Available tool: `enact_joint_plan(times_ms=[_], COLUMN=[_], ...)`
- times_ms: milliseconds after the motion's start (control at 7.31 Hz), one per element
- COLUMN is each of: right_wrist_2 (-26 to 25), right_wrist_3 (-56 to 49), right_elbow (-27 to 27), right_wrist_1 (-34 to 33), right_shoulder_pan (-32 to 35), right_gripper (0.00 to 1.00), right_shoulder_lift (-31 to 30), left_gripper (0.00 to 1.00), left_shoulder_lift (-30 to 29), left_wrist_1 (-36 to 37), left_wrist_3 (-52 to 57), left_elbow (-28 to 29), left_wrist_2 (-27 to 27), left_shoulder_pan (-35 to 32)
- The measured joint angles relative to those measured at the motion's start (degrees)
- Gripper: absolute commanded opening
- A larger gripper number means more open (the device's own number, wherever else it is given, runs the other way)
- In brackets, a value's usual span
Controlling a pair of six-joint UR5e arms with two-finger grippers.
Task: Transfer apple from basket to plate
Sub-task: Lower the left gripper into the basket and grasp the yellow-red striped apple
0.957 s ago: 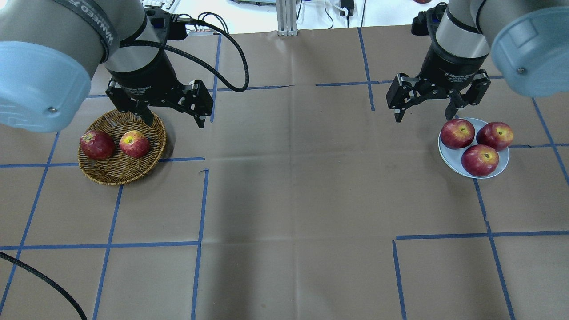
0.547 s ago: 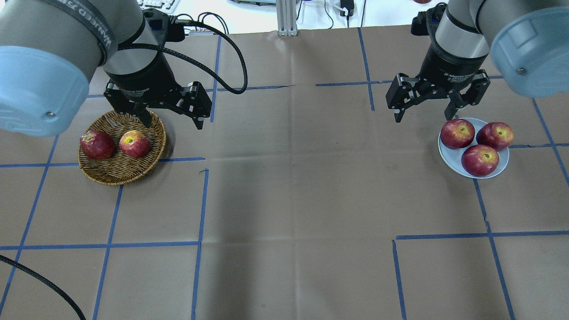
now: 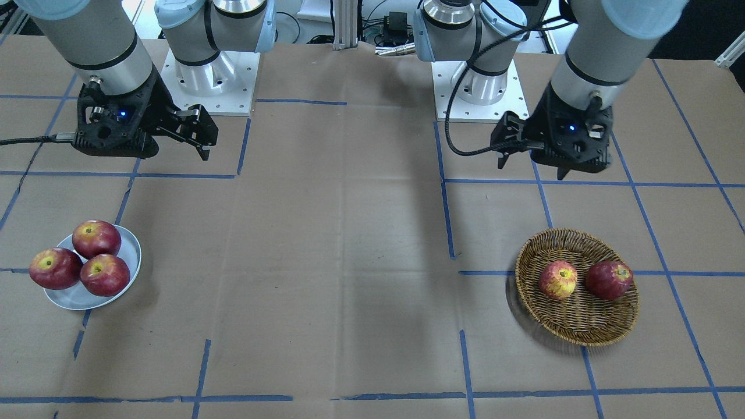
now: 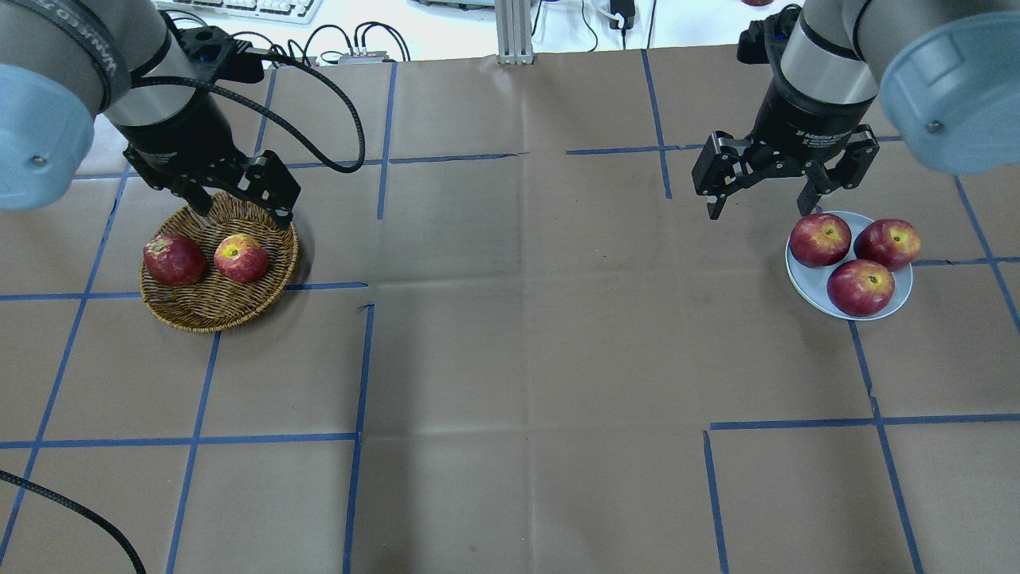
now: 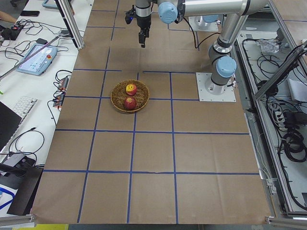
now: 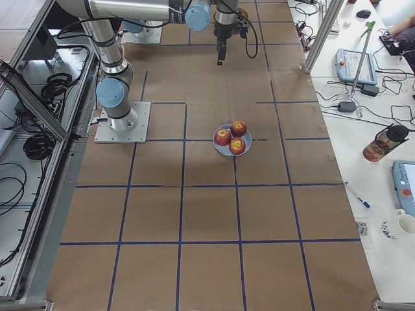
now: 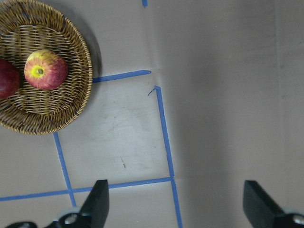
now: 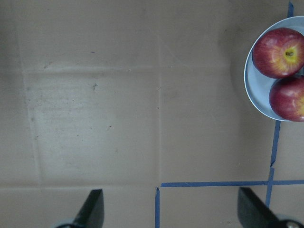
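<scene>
The apple (image 4: 241, 258), pink-red with a yellow top, lies in the wicker basket (image 4: 215, 316) at the left, beside a dark red apple (image 4: 174, 260). It also shows in the front view (image 3: 558, 280) and the left wrist view (image 7: 45, 70). My left gripper (image 4: 241, 210) is open and empty, above the basket's far rim, raised clear of the fruit. The pale blue plate (image 4: 803, 281) at the right holds three dark red apples. My right gripper (image 4: 761, 209) is open and empty, just left of and behind the plate (image 8: 254, 90).
The table is covered in brown paper with blue tape lines. A black cable (image 4: 335, 104) loops from the left wrist over the table's back. Another cable (image 4: 72, 502) crosses the front left corner. Nothing stands between basket and plate.
My left gripper has moved left, from beside the basket's right rim to above its far rim, still open. The right arm and all apples have stayed still.
</scene>
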Motion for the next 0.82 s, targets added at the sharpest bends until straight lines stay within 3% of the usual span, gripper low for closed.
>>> enact_joint_plan(times_ms=[821], right_wrist_2=[0.0], right_wrist_3=[0.0], right_elbow=[0.0], right_wrist_1=[0.0], right_shoulder_pan=[0.0], right_gripper=[1.0], right_shoulder_lift=[0.0], left_gripper=[0.99], left_shoulder_lift=[-17.9], left_wrist_1=[27.8], left_wrist_3=[17.7], left_elbow=[-8.3], left_wrist_2=[0.0], left_shoulder_pan=[10.0])
